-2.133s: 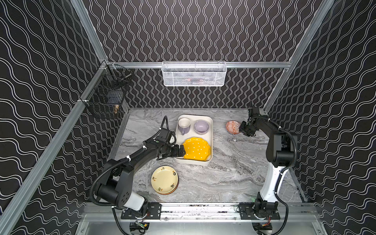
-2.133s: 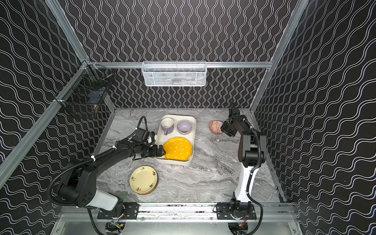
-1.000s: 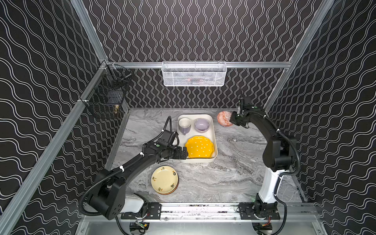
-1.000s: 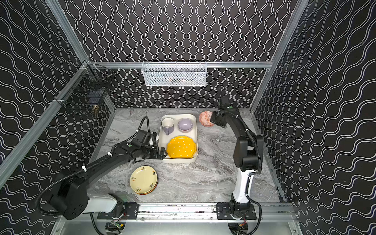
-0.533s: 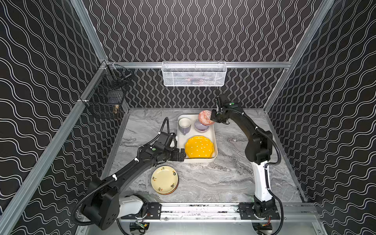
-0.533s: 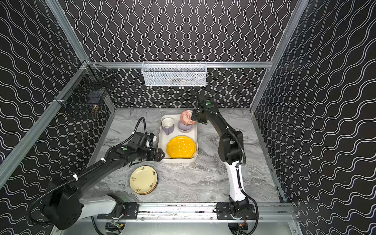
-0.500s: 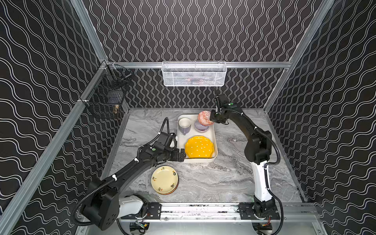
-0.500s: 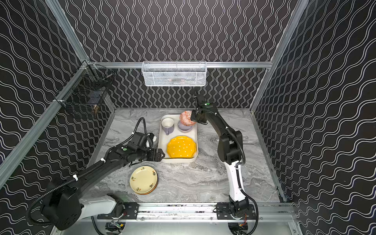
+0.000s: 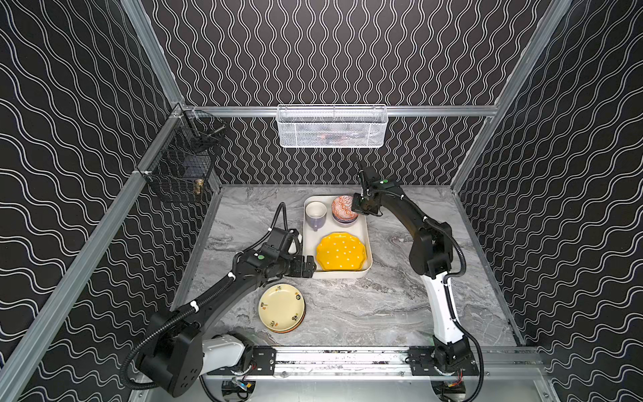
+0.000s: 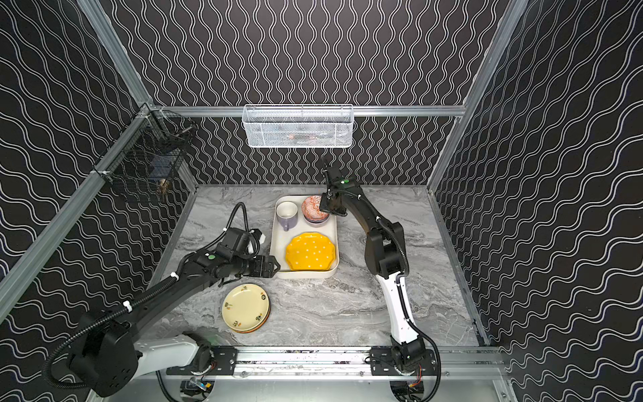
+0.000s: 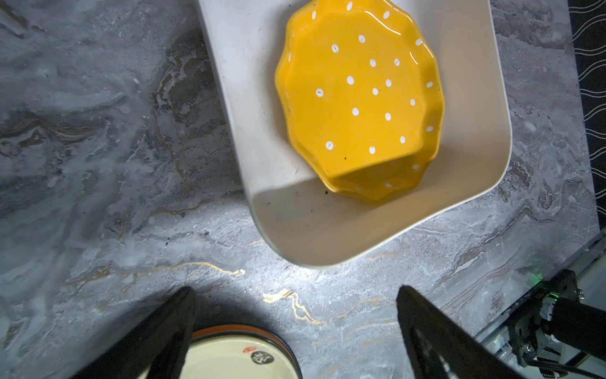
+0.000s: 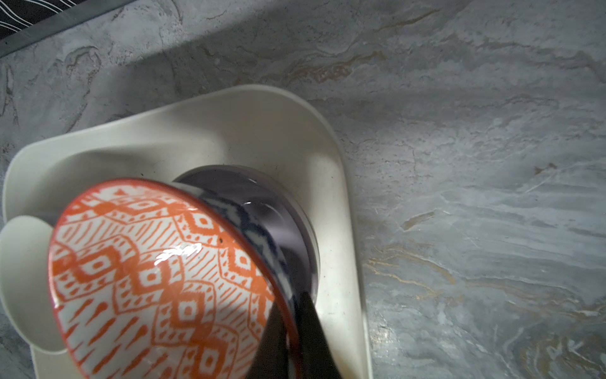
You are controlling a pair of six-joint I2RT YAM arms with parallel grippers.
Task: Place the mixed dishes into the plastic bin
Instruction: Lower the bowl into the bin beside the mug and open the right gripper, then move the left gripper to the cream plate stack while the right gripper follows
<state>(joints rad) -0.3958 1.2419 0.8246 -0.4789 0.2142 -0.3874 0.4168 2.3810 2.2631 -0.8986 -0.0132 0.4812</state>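
On the left wall we saw a black wire basket [image 9: 181, 167] hanging above the bench [image 9: 348, 306]. The left claw [image 9: 311, 268] hovered just off the bin's front left corner, its jaws wide apart and holding nothing. In the left wrist view the left finger overlapped the edge of some plates, and the right one stood over bare bench.

Near the front edge of the bench, left of the middle, sat a stack of plates [image 9: 282, 308]. A cream plate lay on top, and orange and dark rims showed beneath it.

The bin [image 9: 368, 243] stood at the middle of the bench, toward the back edge. A mug [image 9: 316, 212] stood upright in its back left corner. A yellow plate [image 9: 341, 251] with white dots lay flat across its front half.

In the bin's back right corner sat a lilac bowl [image 9: 344, 220]. A patterned bowl [image 9: 342, 207], red and white inside, hung tilted right over it; we could not tell whether the two touched. The right claw [image 12: 290, 305] was clamped on that patterned bowl's rim, one finger inside and one outside.

A white mesh basket [image 9: 332, 127] hung on the back wall, above the bin.
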